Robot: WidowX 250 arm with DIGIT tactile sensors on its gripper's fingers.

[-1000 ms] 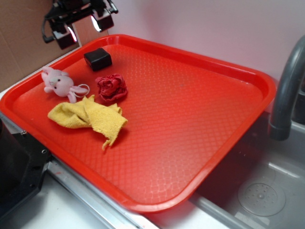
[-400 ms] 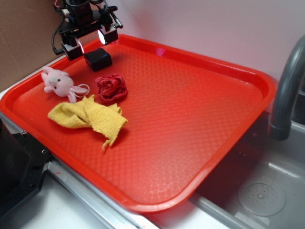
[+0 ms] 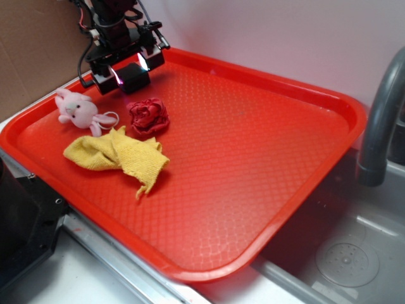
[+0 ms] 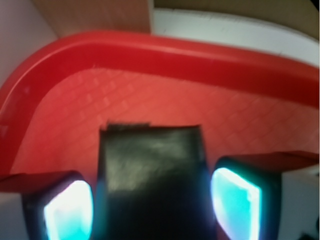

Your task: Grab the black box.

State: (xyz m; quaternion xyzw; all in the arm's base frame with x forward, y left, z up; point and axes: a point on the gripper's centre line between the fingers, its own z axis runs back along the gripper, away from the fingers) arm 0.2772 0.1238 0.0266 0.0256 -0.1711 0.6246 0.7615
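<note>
Exterior view: a red tray (image 3: 266, 145) lies beside a sink (image 3: 354, 253) with a grey faucet (image 3: 380, 120). The black box (image 3: 134, 77) sits on the tray floor near its far left corner. The hand (image 3: 126, 71) is lowered over the box, its two fingers spread wide, one on each side of the box. On the tray nearer the camera lie a pink bunny (image 3: 79, 111), a dark red rose (image 3: 148, 117) just right of it, and a crumpled yellow cloth (image 3: 120, 155) touching both or nearly so; all three are apart from the box.

Wrist view: the box (image 4: 152, 175) fills the lower centre, flat on the textured tray floor, with the tray rim (image 4: 165, 52) curving behind it. A finger (image 4: 67, 212) stands at the lower left and another at the lower right, each with a lit pad. A narrow gap shows between each finger and the box; whether either touches it cannot be told. The hand (image 4: 152, 207) is open around the box, not closed on it.
</note>
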